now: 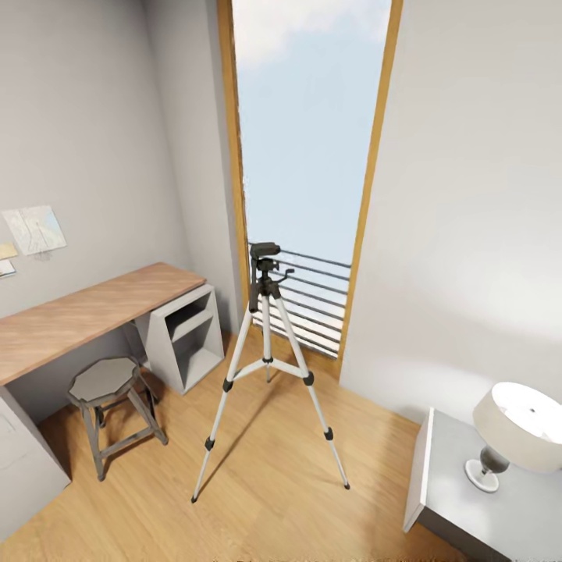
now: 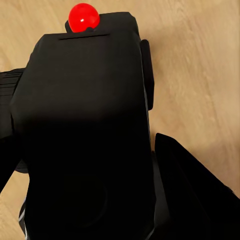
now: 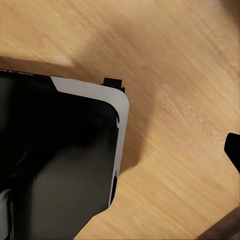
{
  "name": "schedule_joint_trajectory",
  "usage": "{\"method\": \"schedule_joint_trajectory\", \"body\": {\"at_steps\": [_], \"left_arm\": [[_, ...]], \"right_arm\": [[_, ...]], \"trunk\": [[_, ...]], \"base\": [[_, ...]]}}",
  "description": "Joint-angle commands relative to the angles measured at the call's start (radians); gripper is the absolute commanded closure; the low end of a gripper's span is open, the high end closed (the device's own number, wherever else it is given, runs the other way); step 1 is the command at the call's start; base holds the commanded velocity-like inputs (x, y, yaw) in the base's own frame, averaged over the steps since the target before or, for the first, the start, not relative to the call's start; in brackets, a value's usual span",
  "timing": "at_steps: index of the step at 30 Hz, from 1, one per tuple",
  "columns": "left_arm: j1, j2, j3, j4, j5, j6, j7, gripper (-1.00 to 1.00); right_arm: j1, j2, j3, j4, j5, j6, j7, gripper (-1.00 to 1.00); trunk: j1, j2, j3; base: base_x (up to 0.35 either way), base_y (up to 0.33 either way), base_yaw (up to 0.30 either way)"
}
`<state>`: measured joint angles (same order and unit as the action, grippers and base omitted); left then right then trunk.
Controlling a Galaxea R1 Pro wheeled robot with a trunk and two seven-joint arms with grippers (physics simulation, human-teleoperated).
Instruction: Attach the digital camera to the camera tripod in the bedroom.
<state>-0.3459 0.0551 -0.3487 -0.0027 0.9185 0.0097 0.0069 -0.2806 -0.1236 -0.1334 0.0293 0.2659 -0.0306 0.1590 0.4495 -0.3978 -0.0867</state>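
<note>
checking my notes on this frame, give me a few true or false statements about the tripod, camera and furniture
1. The camera tripod stands on the wood floor in front of the tall window. True.
2. The digital camera is already mounted on the tripod's head. False: the head is bare, and the left wrist view shows the camera close up over the floor, between dark parts that look like the left pincer.
3. An octagonal stool stands by the wooden desk. True.
4. The lamp sits on the desk. False: it is on a grey side table at the right.
5. The camera has a red dot on it. True.
</note>
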Motion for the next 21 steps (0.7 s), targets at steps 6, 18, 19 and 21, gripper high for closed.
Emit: {"method": "schedule_joint_trajectory", "body": {"at_steps": [6,18,19,21], "left_arm": [[-0.001,0.0,-0.009,0.0,0.007,0.001,0.001,1.0],[-0.001,0.0,-0.009,0.0,0.007,0.001,0.001,1.0],[-0.001,0.0,-0.009,0.0,0.007,0.001,0.001,1.0],[-0.001,0.0,-0.009,0.0,0.007,0.001,0.001,1.0]], "right_arm": [[-0.002,-0.001,-0.008,0.003,0.009,-0.003,0.002,-1.0],[-0.002,-0.001,-0.008,0.003,0.009,-0.004,0.002,-1.0],[-0.002,0.0,-0.008,0.003,0.009,-0.004,0.002,-1.0],[-0.002,0.0,-0.008,0.003,0.009,-0.004,0.002,-1.0]], "trunk": [[0.001,-0.002,-0.012],[0.001,-0.002,-0.029],[0.001,-0.002,-0.03],[0.001,-0.002,-0.031]], "base": [[0.0,0.0,0.0],[0.0,0.0,0.0],[0.0,0.0,0.0],[0.0,0.0,0.0]]}}
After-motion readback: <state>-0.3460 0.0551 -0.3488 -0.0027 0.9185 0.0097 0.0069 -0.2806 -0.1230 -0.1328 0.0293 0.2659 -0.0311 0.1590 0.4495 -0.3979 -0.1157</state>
